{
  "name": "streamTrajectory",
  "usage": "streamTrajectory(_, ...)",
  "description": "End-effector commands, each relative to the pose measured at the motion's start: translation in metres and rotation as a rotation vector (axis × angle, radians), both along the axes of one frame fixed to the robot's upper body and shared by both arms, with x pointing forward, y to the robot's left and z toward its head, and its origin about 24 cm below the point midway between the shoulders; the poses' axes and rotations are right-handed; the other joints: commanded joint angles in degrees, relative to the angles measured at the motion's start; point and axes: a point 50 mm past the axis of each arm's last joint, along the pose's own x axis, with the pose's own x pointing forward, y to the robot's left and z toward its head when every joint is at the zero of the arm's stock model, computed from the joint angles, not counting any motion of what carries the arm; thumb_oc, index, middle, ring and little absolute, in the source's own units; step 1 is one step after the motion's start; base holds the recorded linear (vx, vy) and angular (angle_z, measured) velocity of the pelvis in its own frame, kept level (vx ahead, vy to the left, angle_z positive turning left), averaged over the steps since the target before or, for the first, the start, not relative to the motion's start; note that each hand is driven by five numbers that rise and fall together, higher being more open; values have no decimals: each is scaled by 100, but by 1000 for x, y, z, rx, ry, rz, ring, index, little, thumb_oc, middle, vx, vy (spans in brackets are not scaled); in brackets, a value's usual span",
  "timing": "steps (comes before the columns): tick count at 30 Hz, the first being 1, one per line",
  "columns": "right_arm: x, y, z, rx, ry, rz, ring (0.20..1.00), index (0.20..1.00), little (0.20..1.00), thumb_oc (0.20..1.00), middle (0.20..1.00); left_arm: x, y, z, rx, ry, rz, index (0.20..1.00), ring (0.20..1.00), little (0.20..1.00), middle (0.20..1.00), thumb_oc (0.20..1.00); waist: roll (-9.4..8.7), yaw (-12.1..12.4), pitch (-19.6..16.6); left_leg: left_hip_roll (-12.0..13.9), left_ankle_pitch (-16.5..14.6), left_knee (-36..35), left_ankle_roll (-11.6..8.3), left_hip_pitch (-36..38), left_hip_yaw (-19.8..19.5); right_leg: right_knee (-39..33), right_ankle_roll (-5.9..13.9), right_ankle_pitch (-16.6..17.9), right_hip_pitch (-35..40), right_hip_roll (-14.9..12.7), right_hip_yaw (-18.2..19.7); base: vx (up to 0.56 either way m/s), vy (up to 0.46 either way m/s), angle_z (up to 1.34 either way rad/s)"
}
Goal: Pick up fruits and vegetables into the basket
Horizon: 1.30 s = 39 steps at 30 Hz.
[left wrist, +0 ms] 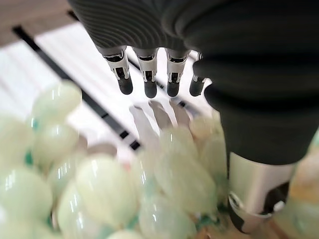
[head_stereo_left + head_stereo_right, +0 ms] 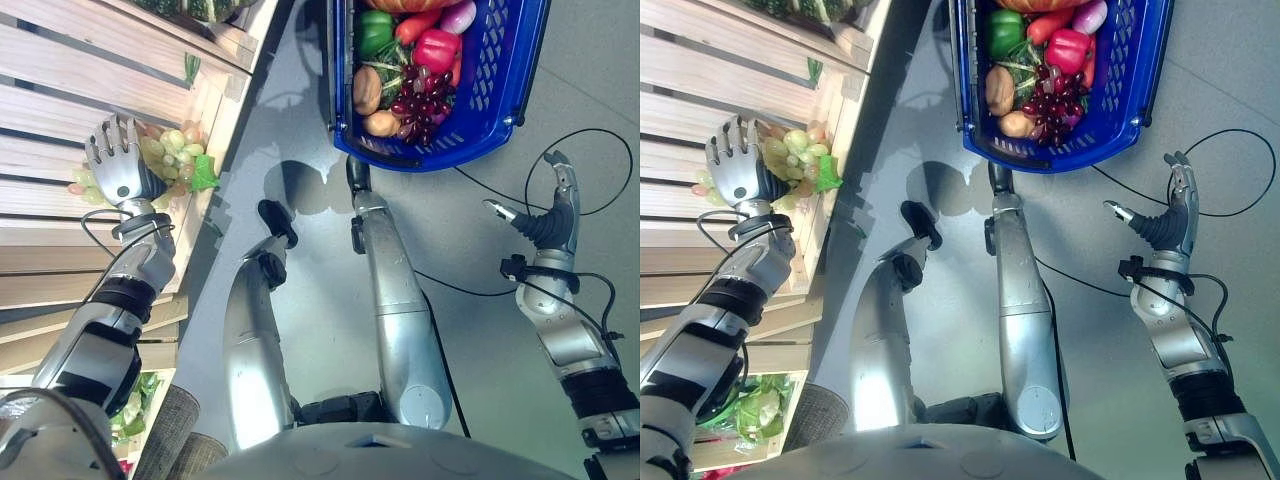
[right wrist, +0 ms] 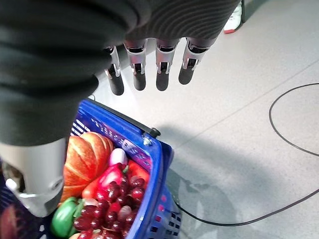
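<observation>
Left robot hand (image 2: 118, 160) hovers at the middle left of the head views, fingers spread and nearly straight, palm over a bunch of green grapes (image 2: 168, 152) that lies on the slatted wooden shelf (image 2: 60, 70). In its wrist view the fingers (image 1: 149, 87) hang just above the pale grapes (image 1: 104, 194), apparently not touching them and holding nothing. The right robot hand (image 2: 555, 215) idles at the right over the grey floor, fingers relaxed and empty.

The blue basket (image 2: 500, 80) sits at the top centre, well apart from the shelf, already holding a green pepper (image 2: 375, 30), a red pepper (image 2: 436, 48), dark red grapes (image 2: 425, 100) and an orange pumpkin (image 3: 84, 159).

The step in hand looks like the reach for the grape bunch. Next the hand would need to lower and curl round the cluster, then carry it rightward to the basket.

The bunch's long axis seems to run diagonally, lower left to upper right.
</observation>
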Motion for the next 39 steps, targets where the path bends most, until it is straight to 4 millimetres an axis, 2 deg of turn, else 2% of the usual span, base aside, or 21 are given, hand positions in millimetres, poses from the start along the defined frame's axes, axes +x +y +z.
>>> streamTrajectory(1,-3,2,3,20,-42,7,1000,1000,1000,1000,1000,-13,20,-29,-225,98,64,1000,1000,1000,1000,1000,-179,23,-229,25,26,-61,73,-355,164,66,476,-374,31,134,-185,0,0,0)
streamTrajectory(7,1,6,3,28,-36,19,1000,1000,1000,1000,1000,-13,13,-55,-543,211,17,1000,1000,1000,1000,1000,-206,22,-229,13,34,-82,87,-334,149,12,476,-361,79,162,-188,0,0,0)
streamTrajectory(11,2,8,6,29,-34,27,1000,1000,1000,1000,1000,-12,-2,-69,-721,276,-77,1000,1000,1000,1000,1000,-215,17,-229,19,39,-133,102,-255,164,-38,489,-345,145,168,-195,-3,0,-3)
streamTrajectory(17,3,8,12,21,-36,32,1000,1000,1000,1000,1000,-14,-17,-78,-818,289,-149,1000,1000,1000,1000,1000,-209,16,-229,-3,48,-222,117,-131,204,-124,495,-333,254,186,-210,0,0,0)
streamTrajectory(18,3,8,13,20,-36,33,1000,1000,1000,1000,1000,-14,-17,-79,-816,290,-149,834,834,834,834,834,-213,13,-229,1,42,-216,118,-129,209,-122,497,-338,257,183,-210,0,0,0)
streamTrajectory(19,3,8,13,19,-36,34,1000,1000,1000,1000,1000,-15,-15,-79,-789,302,-137,420,420,420,420,420,-217,12,-229,4,41,-222,125,-114,216,-126,494,-342,269,181,-219,0,0,0)
streamTrajectory(20,3,8,13,20,-35,36,1000,1000,1000,1000,1000,-15,-14,-80,-747,323,-125,200,200,200,200,200,-228,6,-229,-3,41,-229,126,-102,221,-138,490,-339,279,192,-223,-6,7,3)
streamTrajectory(21,3,8,13,20,-35,37,1000,1000,1000,1000,1000,-15,-13,-80,-734,329,-122,200,200,200,200,200,-229,4,-229,-1,41,-230,125,-102,223,-138,490,-338,279,191,-222,-5,7,5)
streamTrajectory(22,3,8,14,20,-32,39,1000,1000,1000,1000,1000,-16,-7,-78,-601,373,-89,200,200,200,200,200,-237,-5,-229,6,47,-230,123,-96,227,-139,481,-335,287,192,-220,-4,6,4)
streamTrajectory(24,3,7,15,19,-31,40,1000,1000,1000,1000,1000,-17,-5,-78,-550,391,-79,200,200,200,200,200,-239,-10,-229,7,47,-229,118,-89,230,-142,480,-334,294,192,-217,0,0,0)
streamTrajectory(26,3,6,17,14,-30,50,1000,1000,1000,1000,1000,-19,7,-73,-355,440,-6,200,200,200,200,200,-244,-34,-229,19,54,-244,109,-50,250,-152,474,-325,315,192,-204,0,0,0)
streamTrajectory(32,3,4,19,8,-38,60,1000,1000,1000,1000,1000,-21,25,-58,25,502,97,200,200,200,200,200,-272,-78,-229,42,59,-282,69,60,298,-204,486,-301,403,162,-216,-6,7,-3)
streamTrajectory(39,2,4,16,8,-43,56,1000,1000,1000,1000,1000,-23,27,-59,70,500,115,200,200,200,200,200,-263,-85,-229,58,72,-315,46,97,326,-251,492,-288,436,122,-230,0,0,0)
